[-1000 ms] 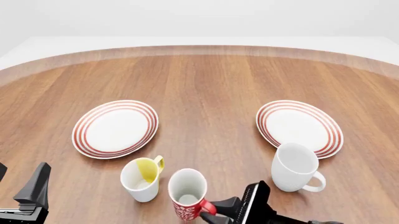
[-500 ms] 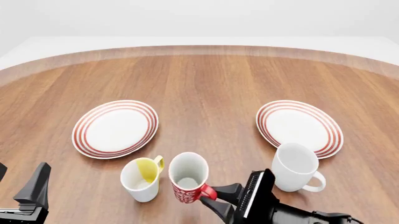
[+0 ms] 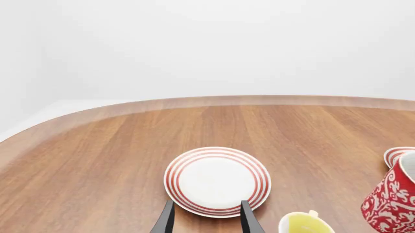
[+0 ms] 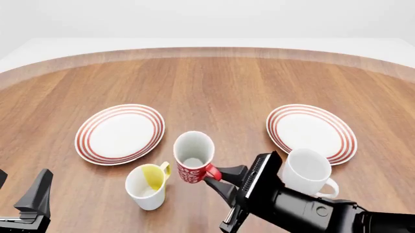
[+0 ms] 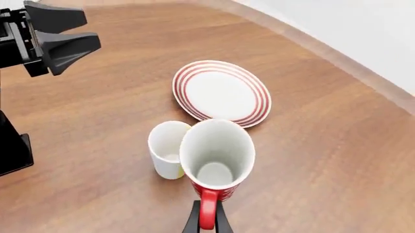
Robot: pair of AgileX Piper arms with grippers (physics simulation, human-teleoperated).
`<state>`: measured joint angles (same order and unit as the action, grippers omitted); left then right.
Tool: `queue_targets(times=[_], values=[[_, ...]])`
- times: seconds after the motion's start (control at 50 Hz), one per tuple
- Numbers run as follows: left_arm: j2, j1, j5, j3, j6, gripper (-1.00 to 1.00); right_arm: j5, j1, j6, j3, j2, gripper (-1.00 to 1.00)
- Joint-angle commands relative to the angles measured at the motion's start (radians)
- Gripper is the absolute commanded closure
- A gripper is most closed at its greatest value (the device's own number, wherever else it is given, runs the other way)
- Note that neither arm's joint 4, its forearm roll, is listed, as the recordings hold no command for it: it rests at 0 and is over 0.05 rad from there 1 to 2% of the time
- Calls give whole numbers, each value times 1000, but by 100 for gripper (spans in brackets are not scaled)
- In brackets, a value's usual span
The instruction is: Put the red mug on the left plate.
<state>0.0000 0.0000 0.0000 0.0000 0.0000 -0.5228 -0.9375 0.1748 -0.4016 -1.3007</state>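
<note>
The right hand (image 4: 222, 180) is clamped on the red handle of the red mug (image 4: 193, 156), its two dark fingers (image 5: 192, 221) pinching the handle from either side. The mug sits directly ahead of the hand, upright with its white inside showing; in the left wrist view it seems lifted off the counter (image 4: 220, 87), though that is hard to confirm. Just to the hand's left and slightly nearer stands the white-and-yellow mug (image 4: 147, 186), close beside the red mug. The left plate (image 4: 120, 133) lies further ahead and to the left of the hand, bare. Just to the hand's right stands the plain white mug (image 4: 306, 172), its rim overlapping the near edge of the right plate (image 4: 311, 132) in the front view. The left hand (image 3: 206, 221) hangs low at the near left with its fingers spread and nothing between them, the left plate ahead of it.
</note>
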Motion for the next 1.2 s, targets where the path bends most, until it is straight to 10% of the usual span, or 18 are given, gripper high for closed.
queue_targets(times=[0.02, 1.2], values=[[0, 0, 0, 0, 0, -100, 25, 60, 36, -86, -17, 100], [0, 0, 0, 0, 0, -100, 178, 54, 148, -473, -222, 100]])
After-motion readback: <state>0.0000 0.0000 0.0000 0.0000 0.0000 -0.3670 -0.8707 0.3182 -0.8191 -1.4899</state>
